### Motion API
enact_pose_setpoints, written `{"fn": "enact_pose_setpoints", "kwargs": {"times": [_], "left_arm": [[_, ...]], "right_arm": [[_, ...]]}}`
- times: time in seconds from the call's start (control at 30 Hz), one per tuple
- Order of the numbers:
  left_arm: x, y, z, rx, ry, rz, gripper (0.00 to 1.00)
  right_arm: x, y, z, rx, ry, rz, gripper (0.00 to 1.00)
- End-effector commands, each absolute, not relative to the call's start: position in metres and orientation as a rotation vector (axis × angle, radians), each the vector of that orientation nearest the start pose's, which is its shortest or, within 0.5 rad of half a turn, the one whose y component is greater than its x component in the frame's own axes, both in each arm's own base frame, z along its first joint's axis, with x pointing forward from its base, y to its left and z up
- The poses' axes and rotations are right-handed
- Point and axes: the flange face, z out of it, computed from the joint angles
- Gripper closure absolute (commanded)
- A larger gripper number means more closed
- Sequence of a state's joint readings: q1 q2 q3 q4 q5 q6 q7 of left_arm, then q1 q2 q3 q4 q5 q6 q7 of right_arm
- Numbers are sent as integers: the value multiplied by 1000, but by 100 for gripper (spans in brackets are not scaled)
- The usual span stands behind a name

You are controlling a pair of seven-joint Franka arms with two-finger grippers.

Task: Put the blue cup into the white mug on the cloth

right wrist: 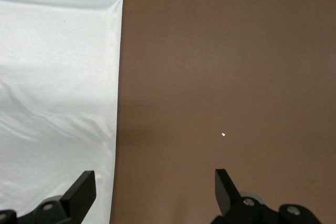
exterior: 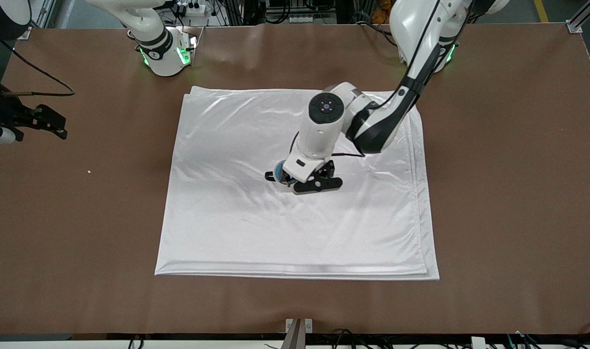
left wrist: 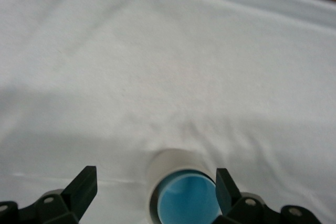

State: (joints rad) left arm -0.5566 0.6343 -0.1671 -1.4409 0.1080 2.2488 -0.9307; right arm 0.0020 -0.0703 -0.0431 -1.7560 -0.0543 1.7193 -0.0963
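The white mug (left wrist: pixel 167 162) stands upright near the middle of the cloth (exterior: pixel 256 232). The blue cup (left wrist: pixel 190 203) sits inside it, its blue inside showing within the mug's pale rim. In the front view only a sliver of the blue cup (exterior: pixel 278 170) shows beside the left hand, and the mug is mostly hidden under it. My left gripper (left wrist: pixel 155 177) is open, right over the mug, holding nothing. The mug lies between its fingers, closer to one of them. My right gripper (right wrist: pixel 155 179) is open and empty, up over the bare table beside the cloth's edge (right wrist: pixel 113 77).
The brown table (exterior: pixel 508 194) surrounds the cloth on all sides. A tiny white speck (exterior: pixel 88 171) lies on the table toward the right arm's end. The right arm (exterior: pixel 53 122) waits at that end.
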Motion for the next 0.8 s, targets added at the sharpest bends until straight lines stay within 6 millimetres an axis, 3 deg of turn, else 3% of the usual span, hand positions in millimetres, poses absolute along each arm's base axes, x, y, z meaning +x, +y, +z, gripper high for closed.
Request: {"fn": "enact_pose_setpoints", "kwargs": {"times": [0.0, 0.27, 0.4, 0.53, 0.7, 0.77], "left_arm": [[606, -402, 358, -3213, -335, -227, 0], [665, -274, 386, -3163, -335, -227, 0], [683, -216, 392, -3150, -282, -220, 0], [688, -182, 407, -3139, -280, -208, 0], [685, -161, 421, -3133, -249, -167, 0], [688, -142, 422, -3129, -254, -160, 0]], "right_arm": [[551, -32, 596, -3156, 0, -67, 0], [555, -34, 603, -3166, 35, -91, 0], [561, -41, 599, -3159, 60, -86, 0], [564, -44, 600, -3159, 65, -103, 0], [568, -49, 596, -3160, 79, -115, 0], [568, -50, 597, -3160, 79, -122, 0]]}}
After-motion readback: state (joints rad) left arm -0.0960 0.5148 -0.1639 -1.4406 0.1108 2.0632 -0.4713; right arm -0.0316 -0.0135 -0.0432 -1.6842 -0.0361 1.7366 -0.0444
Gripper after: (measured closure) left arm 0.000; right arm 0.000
